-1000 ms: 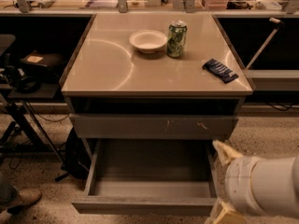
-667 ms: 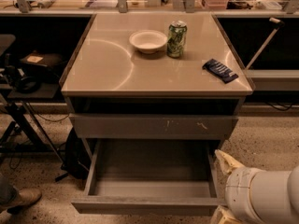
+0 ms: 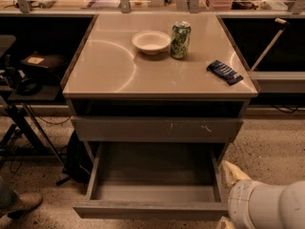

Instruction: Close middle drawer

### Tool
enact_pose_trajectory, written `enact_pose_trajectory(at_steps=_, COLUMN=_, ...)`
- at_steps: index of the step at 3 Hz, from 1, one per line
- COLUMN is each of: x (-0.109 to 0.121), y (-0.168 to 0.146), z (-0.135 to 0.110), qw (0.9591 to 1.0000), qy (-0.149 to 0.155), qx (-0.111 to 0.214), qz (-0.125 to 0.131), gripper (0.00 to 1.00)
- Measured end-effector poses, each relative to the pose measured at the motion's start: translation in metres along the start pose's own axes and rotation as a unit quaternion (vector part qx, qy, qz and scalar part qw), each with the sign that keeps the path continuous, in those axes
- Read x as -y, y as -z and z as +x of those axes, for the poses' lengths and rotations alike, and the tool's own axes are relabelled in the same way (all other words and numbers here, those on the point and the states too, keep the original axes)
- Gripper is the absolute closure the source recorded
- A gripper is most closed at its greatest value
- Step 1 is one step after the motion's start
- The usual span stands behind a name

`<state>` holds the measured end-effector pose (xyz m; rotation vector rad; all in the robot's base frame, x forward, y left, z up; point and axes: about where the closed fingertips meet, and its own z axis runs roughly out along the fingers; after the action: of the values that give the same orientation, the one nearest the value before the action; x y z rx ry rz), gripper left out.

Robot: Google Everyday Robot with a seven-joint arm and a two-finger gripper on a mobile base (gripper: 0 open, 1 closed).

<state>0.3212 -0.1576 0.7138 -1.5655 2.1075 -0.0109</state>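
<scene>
The middle drawer [image 3: 152,209] is pulled far out at the bottom of the cabinet, showing its grey box interior and plain front panel. Above it sits the shut grey drawer front with pale scratch marks [image 3: 157,129]. My gripper [image 3: 225,197] is at the lower right, just off the open drawer's right front corner, on a thick white arm [image 3: 267,206]. One pale fingertip [image 3: 232,171] points up beside the drawer's right side and the other shows at the bottom edge. The fingers stand apart and hold nothing.
On the cabinet top [image 3: 105,75] stand a white bowl [image 3: 151,42], a green can [image 3: 180,40] and a dark blue packet [image 3: 225,72]. A dark cart with cables [image 3: 24,80] is at the left, and a shoe [image 3: 21,204] at the lower left. The floor is speckled.
My arm and gripper have shifted down and slightly right, towards the lower right corner of the view. The drawer has not moved.
</scene>
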Motion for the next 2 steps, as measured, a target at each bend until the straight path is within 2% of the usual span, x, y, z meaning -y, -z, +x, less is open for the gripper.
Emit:
enact_pose_trajectory(at_steps=1, x=-0.027, y=-0.047, z=0.012, qw=0.9978, qy=0.047, qx=-0.046, qz=0.006, gripper=0.0)
enact_pose_trajectory(at_steps=2, x=-0.052, y=-0.058, z=0.063, qw=0.9933, qy=0.06, qx=-0.097, qz=0.021, gripper=0.0)
